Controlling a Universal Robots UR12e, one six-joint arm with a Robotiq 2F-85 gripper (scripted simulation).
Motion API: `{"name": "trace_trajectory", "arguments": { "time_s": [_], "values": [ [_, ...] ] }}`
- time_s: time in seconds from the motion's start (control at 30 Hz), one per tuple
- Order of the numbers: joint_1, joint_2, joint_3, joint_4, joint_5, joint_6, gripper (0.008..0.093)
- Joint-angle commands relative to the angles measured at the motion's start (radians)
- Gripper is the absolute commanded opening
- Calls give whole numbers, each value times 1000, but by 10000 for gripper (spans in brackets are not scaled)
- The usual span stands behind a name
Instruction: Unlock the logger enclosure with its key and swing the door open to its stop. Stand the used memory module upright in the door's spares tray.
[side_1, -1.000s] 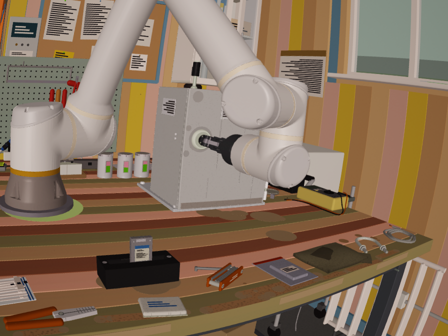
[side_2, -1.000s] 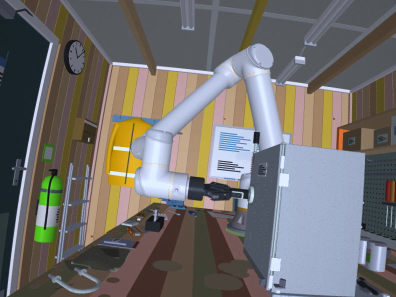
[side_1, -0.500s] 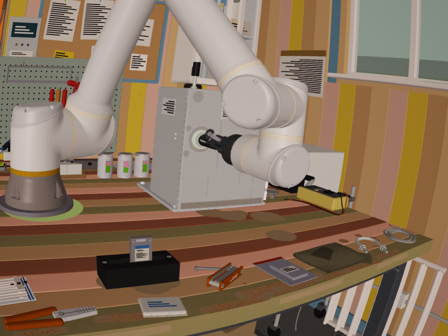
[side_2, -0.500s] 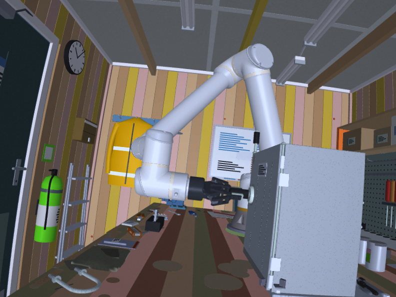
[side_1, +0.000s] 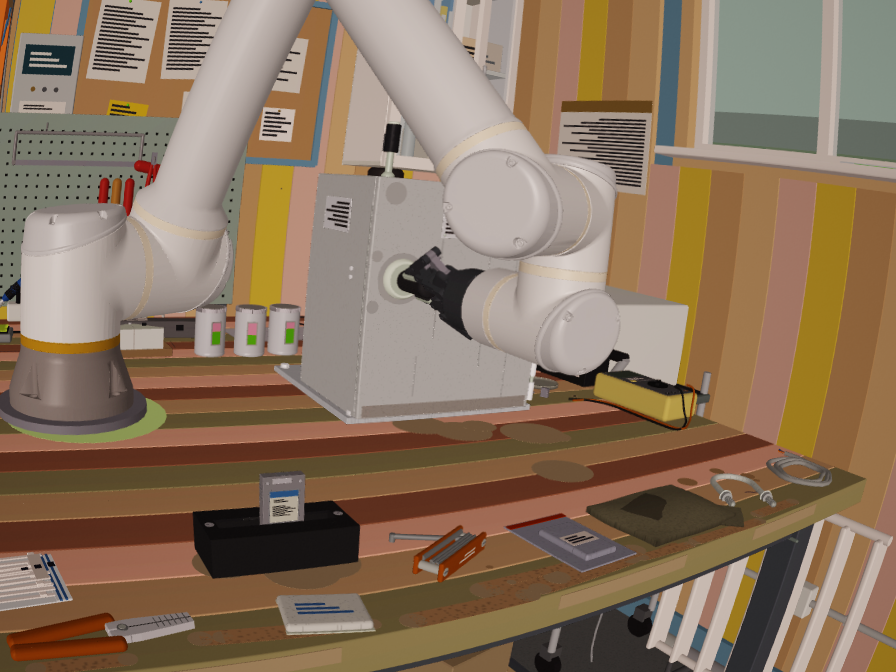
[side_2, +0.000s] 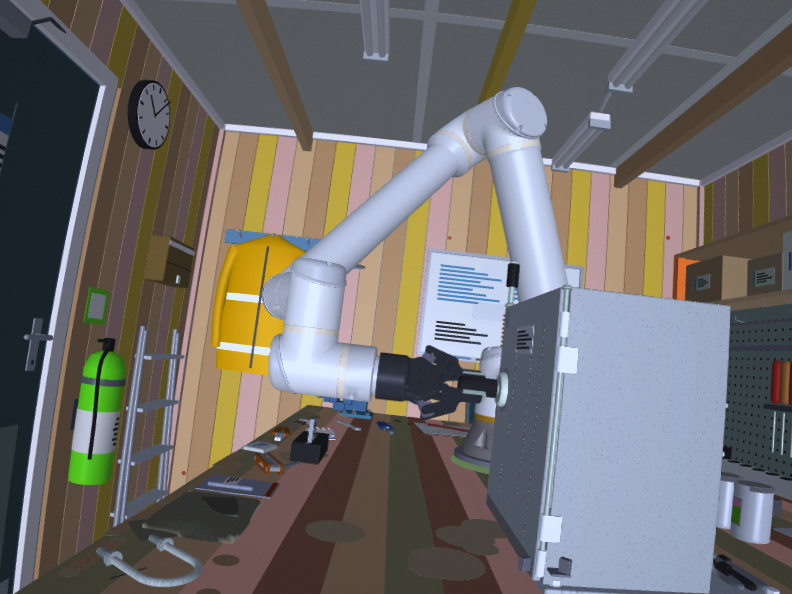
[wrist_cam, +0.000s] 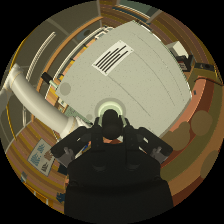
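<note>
The dark key (wrist_cam: 112, 126) sits in the pale round lock (side_1: 396, 277) on the closed door of the grey logger enclosure (side_1: 405, 304), which stands at the middle of the bench. The key (side_2: 478, 385) is gripped by its black head in my gripper (side_2: 462, 391), which points level at the door and is rolled to one side. The memory module (side_1: 282, 499) stands upright in a black holder block (side_1: 276, 539) near the bench's front edge, well away from the enclosure. The door's inner tray is hidden.
My arm's base (side_1: 71, 347) stands on the bench left of the enclosure, with three white canisters (side_1: 247, 330) between them. A yellow meter (side_1: 641, 394) lies right of the enclosure. Small tools, a dark cloth (side_1: 662, 513) and grey cables (side_1: 740, 488) lie along the front edge.
</note>
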Motion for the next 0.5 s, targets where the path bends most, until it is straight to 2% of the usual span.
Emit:
{"name": "trace_trajectory", "arguments": {
  "time_s": [0.0,0.47],
  "values": [
    [0,-1,0,4,-2,21,80],
    [1,-1,-1,5,-1,328,80]
  ]
}}
